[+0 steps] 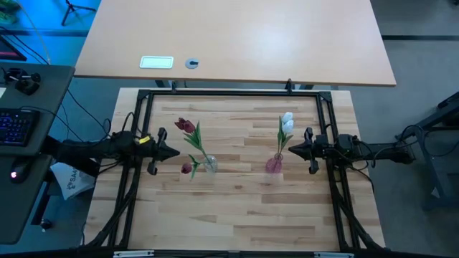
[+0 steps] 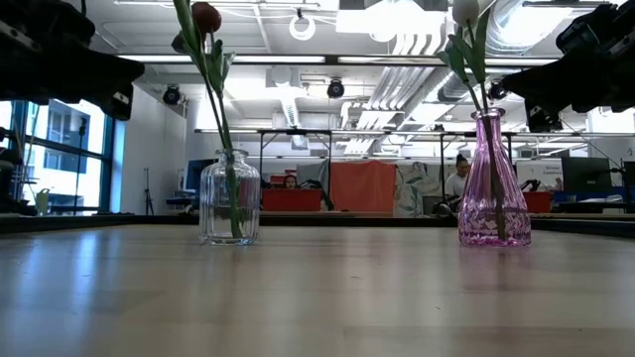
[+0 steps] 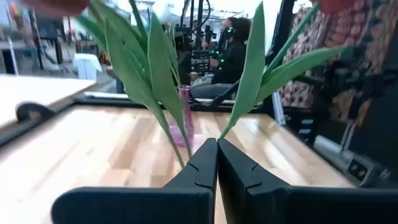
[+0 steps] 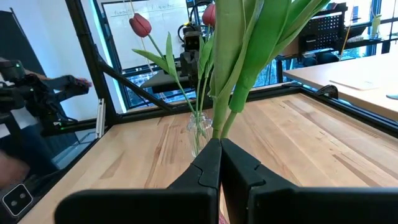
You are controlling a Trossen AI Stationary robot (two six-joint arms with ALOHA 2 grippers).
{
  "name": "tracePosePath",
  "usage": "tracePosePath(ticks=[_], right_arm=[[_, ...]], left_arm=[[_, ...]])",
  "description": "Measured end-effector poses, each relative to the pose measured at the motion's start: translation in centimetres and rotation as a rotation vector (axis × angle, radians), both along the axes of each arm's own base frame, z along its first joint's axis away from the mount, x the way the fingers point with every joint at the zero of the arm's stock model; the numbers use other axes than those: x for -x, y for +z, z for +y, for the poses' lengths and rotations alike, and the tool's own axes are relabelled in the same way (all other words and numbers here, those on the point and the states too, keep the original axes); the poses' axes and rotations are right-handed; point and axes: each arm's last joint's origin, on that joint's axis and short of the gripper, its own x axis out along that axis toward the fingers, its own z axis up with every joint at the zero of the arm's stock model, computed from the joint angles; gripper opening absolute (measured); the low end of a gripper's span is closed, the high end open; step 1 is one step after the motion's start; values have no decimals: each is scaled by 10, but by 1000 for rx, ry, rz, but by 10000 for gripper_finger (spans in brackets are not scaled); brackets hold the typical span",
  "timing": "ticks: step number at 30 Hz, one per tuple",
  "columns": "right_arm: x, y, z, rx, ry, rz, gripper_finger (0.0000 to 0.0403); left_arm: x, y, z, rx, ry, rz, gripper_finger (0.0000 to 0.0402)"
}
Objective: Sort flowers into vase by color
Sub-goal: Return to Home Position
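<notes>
Sorted tulips stand in two vases on my wooden surface (image 1: 237, 211), seen mid-frame in the high view. The clear vase (image 1: 210, 165), left of centre, holds the red tulips (image 1: 186, 126). Two heads lean toward the upper left and a third hangs low just left of the vase. The pink vase (image 1: 274, 165), right of centre, holds the white tulips (image 1: 287, 122), with their heads toward the top of the frame.

My left end effector (image 1: 176, 153) sits at the left, near the clear vase but not touching it. It is closed tight and grips nothing. My right end effector (image 1: 290, 150) mirrors it at the right, near the pink vase, likewise closed and empty.

In the low view both vases stand upright and well apart, the clear one at left and the pink one at right, their stems rising to the top edge. In the left wrist view my shut fingers (image 3: 186, 177) point past green leaves (image 3: 155, 68) toward the pink vase. A person (image 3: 235, 53) sits in the room beyond.
</notes>
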Motion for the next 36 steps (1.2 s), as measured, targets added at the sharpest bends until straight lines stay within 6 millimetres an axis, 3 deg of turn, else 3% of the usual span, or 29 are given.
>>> tracePosePath(ticks=[6, 36], right_arm=[[0, 0, 0, 0, 0, 0, 1], [0, 0, 0, 0, 0, 0, 1]], left_arm=[[-1, -1, 0, 99, -2, 18, 0], [-1, -1, 0, 98, -1, 17, 0]])
